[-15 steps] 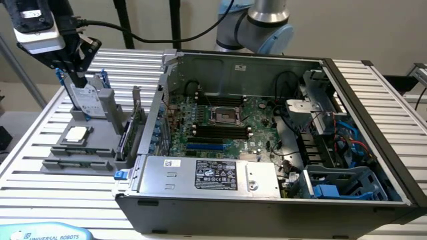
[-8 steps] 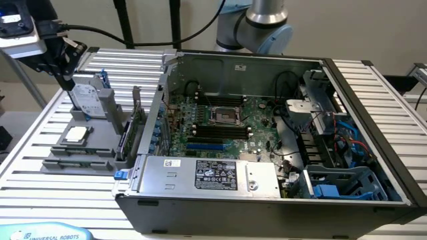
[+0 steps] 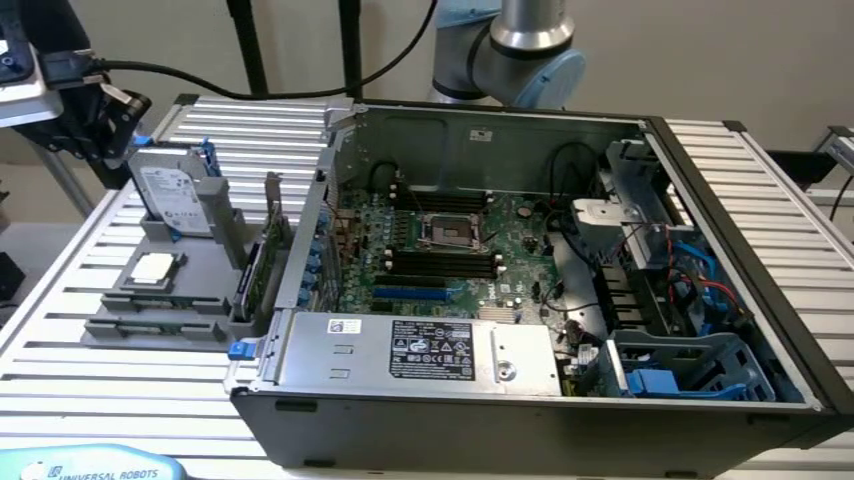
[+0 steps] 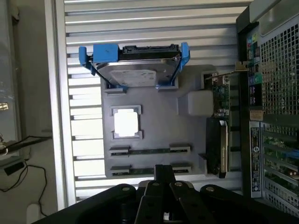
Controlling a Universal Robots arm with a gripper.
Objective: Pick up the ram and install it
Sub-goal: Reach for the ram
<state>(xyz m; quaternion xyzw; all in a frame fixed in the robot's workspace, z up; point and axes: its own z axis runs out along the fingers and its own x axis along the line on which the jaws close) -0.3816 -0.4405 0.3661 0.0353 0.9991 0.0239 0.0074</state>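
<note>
Two ram sticks stand on edge in slots of a grey holder tray [image 4: 154,126], one [image 4: 149,150] farther from my gripper and one [image 4: 133,171] right under it. In the exterior view the sticks [image 3: 150,301] sit at the tray's near end, left of the open computer case [image 3: 534,400]. My gripper [image 4: 164,170] hangs above the tray with its fingers shut and nothing between them, its tip over the nearer stick. The exterior view has the gripper [image 3: 96,120] high at its left, above the tray's far end. The motherboard's black ram slots [image 3: 441,262] lie inside the case.
A hard drive in a blue bracket [image 4: 135,63], a square silver processor chip [image 4: 126,122] and an upright green card with a metal bracket [image 3: 274,262] also occupy the tray. The case's wall [image 3: 314,230] rises right beside the tray. Cables and a drive cage [image 3: 667,300] fill the case's right side.
</note>
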